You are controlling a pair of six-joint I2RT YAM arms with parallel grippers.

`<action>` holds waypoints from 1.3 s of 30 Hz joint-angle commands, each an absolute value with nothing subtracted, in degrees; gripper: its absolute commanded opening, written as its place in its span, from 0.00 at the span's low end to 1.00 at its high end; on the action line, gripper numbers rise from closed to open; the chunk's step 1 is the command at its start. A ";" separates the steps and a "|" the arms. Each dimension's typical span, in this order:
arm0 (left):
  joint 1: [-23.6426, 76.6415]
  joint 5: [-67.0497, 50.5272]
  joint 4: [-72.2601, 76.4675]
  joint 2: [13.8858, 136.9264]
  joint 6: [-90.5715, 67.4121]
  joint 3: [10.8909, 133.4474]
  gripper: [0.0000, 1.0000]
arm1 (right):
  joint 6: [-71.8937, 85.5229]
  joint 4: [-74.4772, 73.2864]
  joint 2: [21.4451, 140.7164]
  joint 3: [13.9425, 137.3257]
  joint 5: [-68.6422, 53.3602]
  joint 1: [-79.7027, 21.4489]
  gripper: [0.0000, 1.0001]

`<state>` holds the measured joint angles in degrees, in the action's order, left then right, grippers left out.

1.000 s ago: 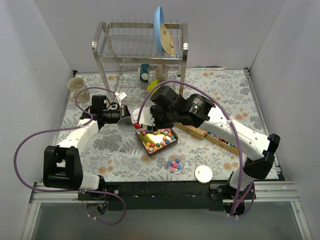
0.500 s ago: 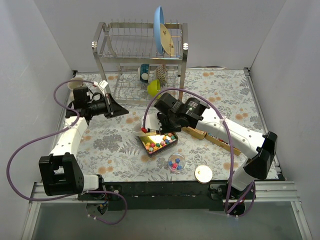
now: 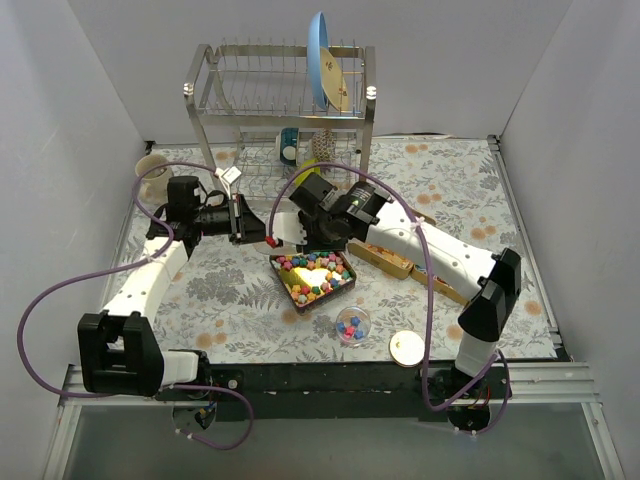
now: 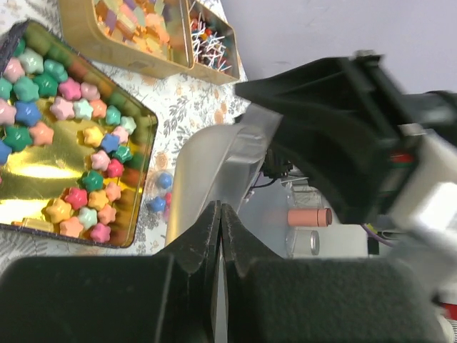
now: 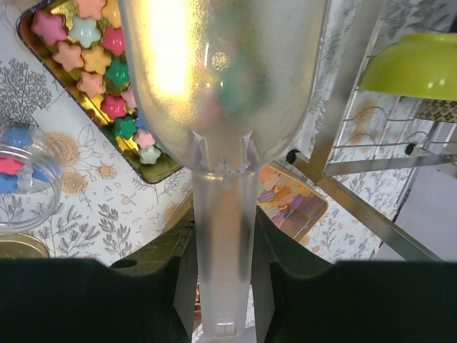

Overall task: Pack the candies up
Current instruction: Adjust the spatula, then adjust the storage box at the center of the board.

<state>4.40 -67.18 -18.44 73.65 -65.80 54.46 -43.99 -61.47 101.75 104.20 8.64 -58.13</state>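
Two pincers | my right pincer [image 5: 223,246] pinches scoop [image 5: 221,86] handle | my left pincer [image 4: 220,223] pressed together, empty | I'd hold scoop level, low over candies [image 4: 78,136]

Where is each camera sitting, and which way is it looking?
Top: high behind the robot, looking down at the table; left arm and right arm show.
Left wrist: on the left arm, looking past its shut left hand at the tray of candies.
Right wrist: on the right arm, looking along the scoop held in the right hand.
All three see the tray.
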 commanded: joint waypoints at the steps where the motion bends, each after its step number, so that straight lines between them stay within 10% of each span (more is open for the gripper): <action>1: 4.22 -65.66 -19.69 72.51 -64.16 53.09 0.00 | -41.66 -60.29 98.01 110.30 4.49 -58.01 0.01; 8: 4.13 -64.42 -17.94 75.76 -64.07 53.08 0.00 | -41.31 -59.14 92.99 107.59 1.22 -58.01 0.01; 15: 3.16 -49.32 -21.70 80.05 -53.55 64.42 0.40 | -38.50 -59.67 89.31 96.87 4.84 -48.44 0.01; 39: 19.77 -22.87 -25.93 96.76 -21.36 64.95 0.43 | -37.35 -57.39 80.59 83.32 5.01 -37.97 0.01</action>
